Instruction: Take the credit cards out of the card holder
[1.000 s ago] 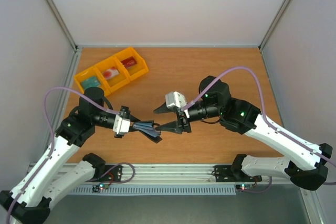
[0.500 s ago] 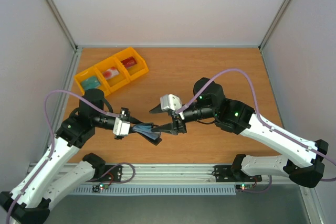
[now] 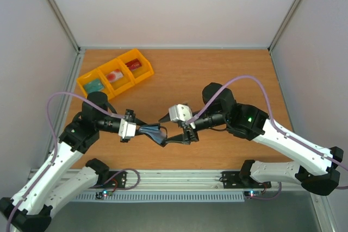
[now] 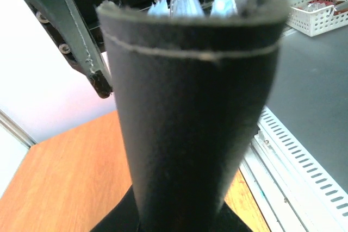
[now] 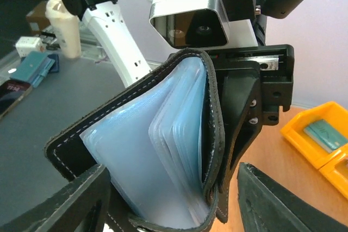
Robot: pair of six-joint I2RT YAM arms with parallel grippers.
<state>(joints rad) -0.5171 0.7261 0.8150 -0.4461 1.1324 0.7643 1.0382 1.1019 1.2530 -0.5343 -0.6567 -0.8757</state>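
**Top external view: card holder held up between the two arms**

We see the card holder (image 3: pixel 154 133) off the table, above its near half, with the left gripper (image 3: pixel 137 129) clenched on one end of it. The right gripper (image 3: pixel 166 129) is released, its jaws spread to either side of the holder's free end. We cannot tell whether either finger touches the leather. From the right wrist the holder gapes open, showing a fan of pale blue sleeves (image 5: pixel 174 134) between black stitched covers. Whether a card sits in any sleeve we cannot tell. A red credit card (image 3: pixel 114 75) lies in the right-hand compartment of the yellow bins (image 3: pixel 148 71), well apart at the far left.

We judge the holder light and floppy: soft leather that bends under a pinch, with slick plastic sleeves that slide on one another. A card would be stiff, thin and slippery. The hold to take is on a card's exposed edge at the mouth of a sleeve, not on the covers, while the left grip braces the other end.
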